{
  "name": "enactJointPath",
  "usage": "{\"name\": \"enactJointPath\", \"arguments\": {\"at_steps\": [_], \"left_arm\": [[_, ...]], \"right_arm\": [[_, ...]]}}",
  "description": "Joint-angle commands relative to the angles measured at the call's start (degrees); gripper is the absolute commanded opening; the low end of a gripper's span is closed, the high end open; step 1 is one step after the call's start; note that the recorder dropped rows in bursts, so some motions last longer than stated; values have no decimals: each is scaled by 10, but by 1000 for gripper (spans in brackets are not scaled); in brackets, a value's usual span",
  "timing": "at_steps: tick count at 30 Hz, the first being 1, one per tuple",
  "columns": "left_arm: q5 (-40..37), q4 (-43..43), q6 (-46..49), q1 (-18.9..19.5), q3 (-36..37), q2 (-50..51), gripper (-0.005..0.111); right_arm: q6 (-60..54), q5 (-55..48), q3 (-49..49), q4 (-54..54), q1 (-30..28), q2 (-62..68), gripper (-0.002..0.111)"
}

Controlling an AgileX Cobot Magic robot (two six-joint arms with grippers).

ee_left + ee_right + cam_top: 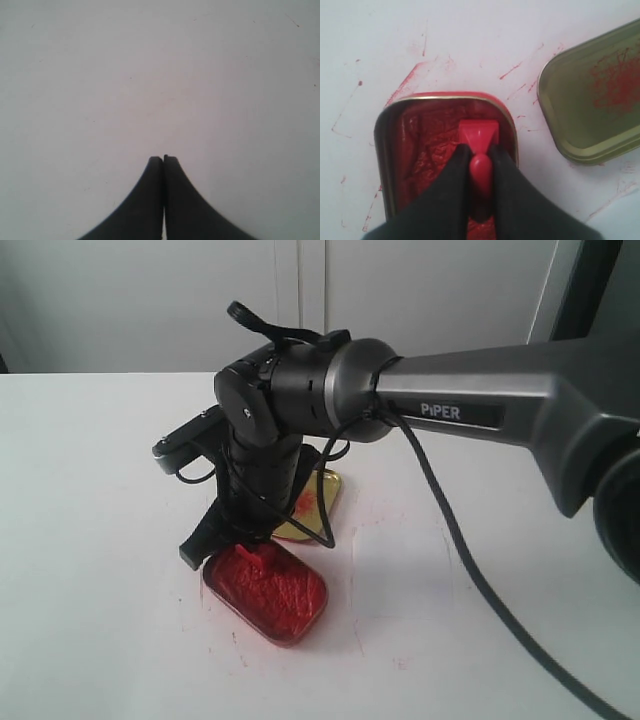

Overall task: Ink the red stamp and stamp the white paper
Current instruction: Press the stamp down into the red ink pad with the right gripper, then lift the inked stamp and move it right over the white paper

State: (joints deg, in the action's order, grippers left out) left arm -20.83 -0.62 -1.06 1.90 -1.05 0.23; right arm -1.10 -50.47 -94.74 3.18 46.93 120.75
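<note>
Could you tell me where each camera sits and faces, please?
Exterior: off the arms, looking down on the table; right arm reaches over red ink tin and gold lid.
Left wrist: on its own arm, facing bare table past shut left gripper.
Right wrist: on the right arm, facing down; right gripper holds red stamp in the tin.
Shared: exterior and right wrist show tin and lid.
</note>
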Motion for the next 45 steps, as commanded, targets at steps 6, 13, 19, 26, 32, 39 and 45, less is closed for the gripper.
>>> {"name": "enactJointPath", "arguments": {"at_steps": [6, 13, 19, 26, 32, 39, 45], "left_arm": [[0, 2, -2, -5, 4, -2, 0], [0, 2, -2, -5, 4, -2, 0], [0, 2, -2, -5, 4, -2, 0], [0, 2, -2, -5, 4, -2, 0], [0, 2, -2, -5, 4, -2, 0], [0, 2, -2, -5, 4, -2, 0], [0, 2, -2, -5, 4, -2, 0]], "right_arm": [[3, 12, 1, 0, -1, 3, 0], [3, 13, 0, 1, -1, 2, 0], [3, 16, 0, 1, -1, -2, 0], [3, 21, 0, 1, -1, -2, 0], [3, 18, 0, -16, -2, -2, 0], [-10, 0, 1, -80, -22, -2, 0], [-31, -22, 1, -105, -49, -16, 0]]}}
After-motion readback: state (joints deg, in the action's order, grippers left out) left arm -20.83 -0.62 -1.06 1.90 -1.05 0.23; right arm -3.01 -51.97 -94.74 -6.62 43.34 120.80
